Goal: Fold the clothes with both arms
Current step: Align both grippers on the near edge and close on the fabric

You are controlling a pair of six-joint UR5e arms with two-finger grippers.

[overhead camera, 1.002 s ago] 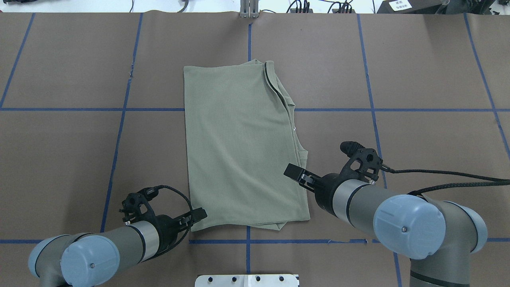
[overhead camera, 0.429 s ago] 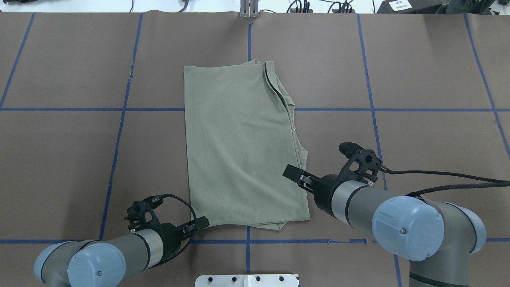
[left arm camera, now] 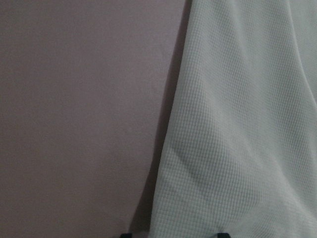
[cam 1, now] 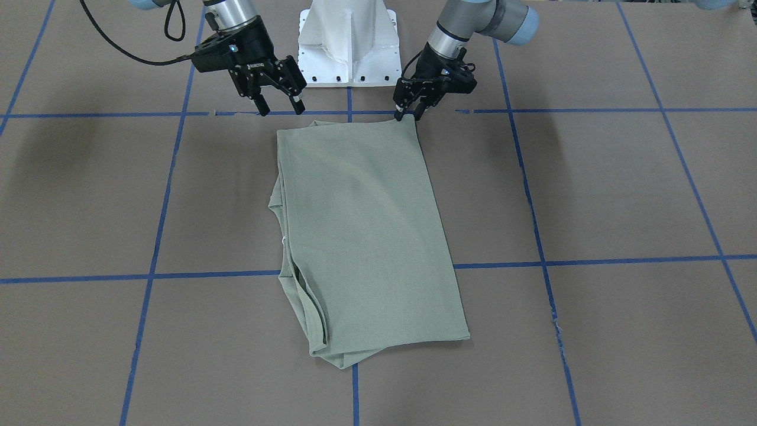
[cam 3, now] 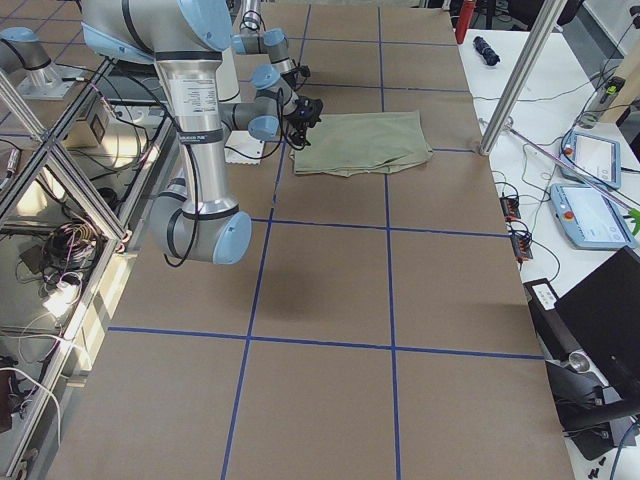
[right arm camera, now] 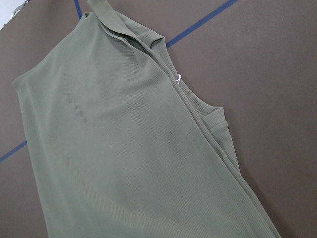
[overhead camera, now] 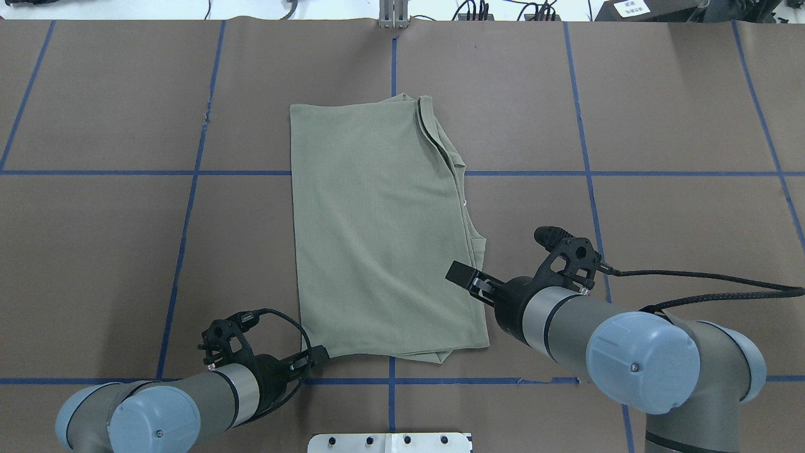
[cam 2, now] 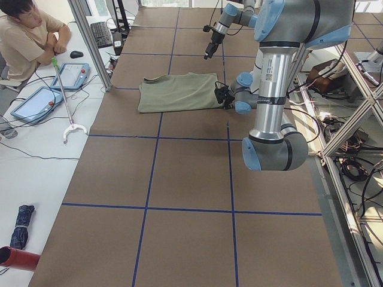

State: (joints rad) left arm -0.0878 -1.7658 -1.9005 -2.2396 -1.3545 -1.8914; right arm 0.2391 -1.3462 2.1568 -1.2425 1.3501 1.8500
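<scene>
At the near-left corner of the shirt (overhead camera: 383, 226), my left gripper (overhead camera: 317, 353) is down low over the table (overhead camera: 94, 251). The left wrist camera shows its fingertips (left arm camera: 222, 234) apart with the cloth's edge lying between them, so I read it as released, not pinching. The sage-green shirt lies flat in the table's middle, folded into a long panel whose length runs from the near side to the far side. Its ribbed collar (overhead camera: 434, 135) is at the far-right corner, and layered edges run down the right side. Over that right side, toward the near end, my right gripper (cam 1: 282, 109) hangs above the cloth with its fingers spread wide, grasping nothing.
</scene>
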